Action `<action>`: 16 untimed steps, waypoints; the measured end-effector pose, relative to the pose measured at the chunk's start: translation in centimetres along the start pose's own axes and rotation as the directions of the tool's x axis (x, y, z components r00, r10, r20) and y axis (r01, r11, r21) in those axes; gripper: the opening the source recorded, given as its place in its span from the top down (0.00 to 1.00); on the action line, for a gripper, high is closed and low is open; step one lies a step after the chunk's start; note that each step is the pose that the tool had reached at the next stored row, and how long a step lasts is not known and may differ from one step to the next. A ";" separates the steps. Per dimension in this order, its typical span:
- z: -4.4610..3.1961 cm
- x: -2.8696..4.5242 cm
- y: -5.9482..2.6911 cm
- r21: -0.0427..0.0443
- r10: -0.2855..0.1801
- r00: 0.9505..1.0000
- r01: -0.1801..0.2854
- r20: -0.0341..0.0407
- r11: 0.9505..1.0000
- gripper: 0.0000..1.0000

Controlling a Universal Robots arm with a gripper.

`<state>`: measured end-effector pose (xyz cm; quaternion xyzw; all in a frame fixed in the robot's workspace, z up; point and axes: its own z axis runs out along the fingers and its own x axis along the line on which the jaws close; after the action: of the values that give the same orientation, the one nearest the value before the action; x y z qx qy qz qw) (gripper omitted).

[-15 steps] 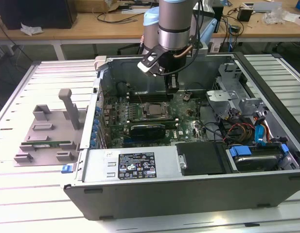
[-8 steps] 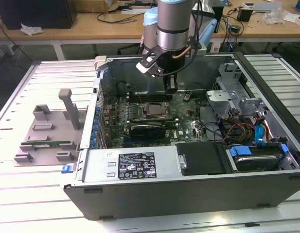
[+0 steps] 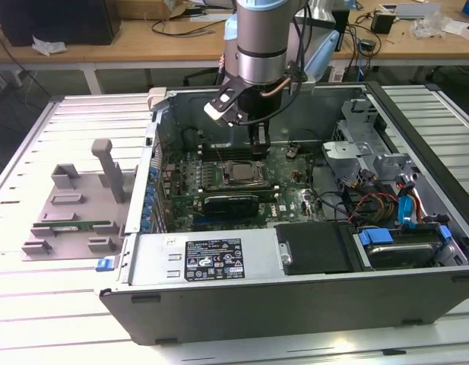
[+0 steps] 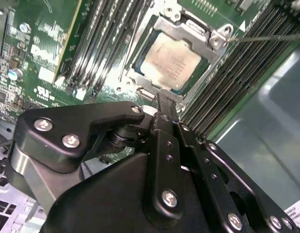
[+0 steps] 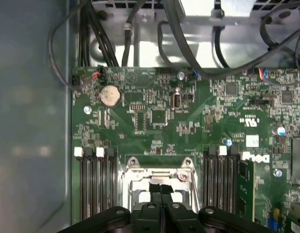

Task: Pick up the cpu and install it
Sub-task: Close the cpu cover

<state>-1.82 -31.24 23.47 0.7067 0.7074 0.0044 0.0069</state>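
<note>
An open computer case (image 3: pixel 295 296) lies on its side on a slatted metal table (image 3: pixel 36 304), its motherboard (image 3: pixel 291 182) facing up. The robot arm (image 3: pixel 261 38) reaches down into the case.

The cpu (image 3: pixel 242 173) sits flat in the socket frame (image 3: pixel 219 176) near the middle of the board. In the second wrist view, the silver top plate of the cpu (image 4: pixel 174 60) lies level inside the metal frame (image 4: pixel 198 29).

The hand (image 3: pixel 258 143) hangs just above the board at the socket's edge. In both wrist views its black fingers are pressed together with nothing between them, the tips (image 4: pixel 164 99) close beside the frame's rim. In the first wrist view the hand (image 5: pixel 160 188) covers the middle of the socket frame (image 5: pixel 132 167). Rows of memory slots (image 5: pixel 94 184) flank the socket on both sides, and a coin cell battery (image 5: pixel 110 95) sits farther up the board.

On the table, toward the exterior view's left of the case, a grey fixture (image 3: pixel 74 198) carries a green memory stick (image 3: pixel 74 225).
</note>
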 end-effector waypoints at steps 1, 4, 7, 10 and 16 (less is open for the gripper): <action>0.00 -0.05 -0.22 0.000 0.000 1.000 0.000 0.000 1.000 0.89; 0.02 -0.20 -1.24 0.000 0.000 1.000 0.000 0.000 1.000 0.89; 0.08 -0.31 -1.69 0.000 0.000 1.000 0.000 0.000 1.000 0.89; 0.09 -0.31 -1.75 0.000 0.000 1.000 0.000 0.000 1.000 0.89; 0.09 -0.31 -1.77 0.000 -0.006 1.000 0.006 0.000 1.000 0.89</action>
<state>-3.58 -31.54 23.35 0.7046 0.7096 0.0043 0.0069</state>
